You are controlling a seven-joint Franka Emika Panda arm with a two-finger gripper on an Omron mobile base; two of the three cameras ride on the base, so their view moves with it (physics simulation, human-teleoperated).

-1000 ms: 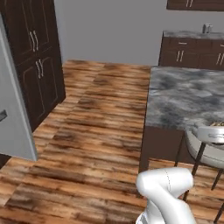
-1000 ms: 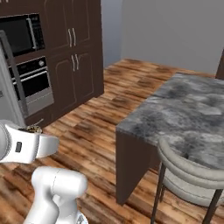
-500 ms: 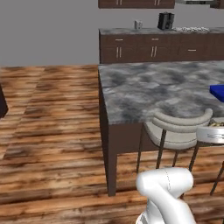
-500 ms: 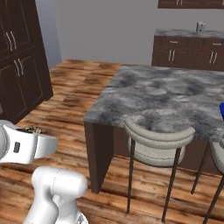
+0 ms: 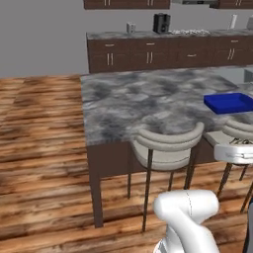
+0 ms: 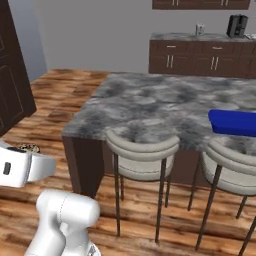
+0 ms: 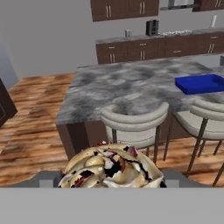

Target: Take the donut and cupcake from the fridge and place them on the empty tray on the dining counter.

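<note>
Entry: transit leg, base driving w/ item in hand.

Change: whole scene has swung since a sec ago. Earlier base views had dark wall cabinets, wall oven and bare floor w/ only a worktop corner; now both face the long side of the dining worktop (image 5: 148, 99) square on. That is camera/base motion, not things moving. Tray (image 5: 230, 103) was absent a sec ago, a blue sliver at the edge half a sec ago, now mostly in view. Judged meaning: carry phase nearly over, base roughly lined up; reach to tray not yet begun.

Item, cupcake (image 7: 111, 168): sits low centre in hand view, close to lens, between the jaws. Looks: domed, cream-tan swirled top w/ dark brown and reddish flecks; lumpy, not smooth. In right base view a small speckled tan bit (image 6: 27, 148) shows just above the white hand at left edge.

Jaws: fingertips hidden behind the cake; judged pinching it, as it rides w/ the hand off any surface.

Tray: bright blue, shallow, raised rim, looks empty; lies on worktop toward right end, near the stool-side edge.

Obstacles: two pale stools (image 6: 142, 152) tucked under worktop edge, between base and tray. Far worktop w/ dark appliance (image 5: 161, 23) behind.
</note>
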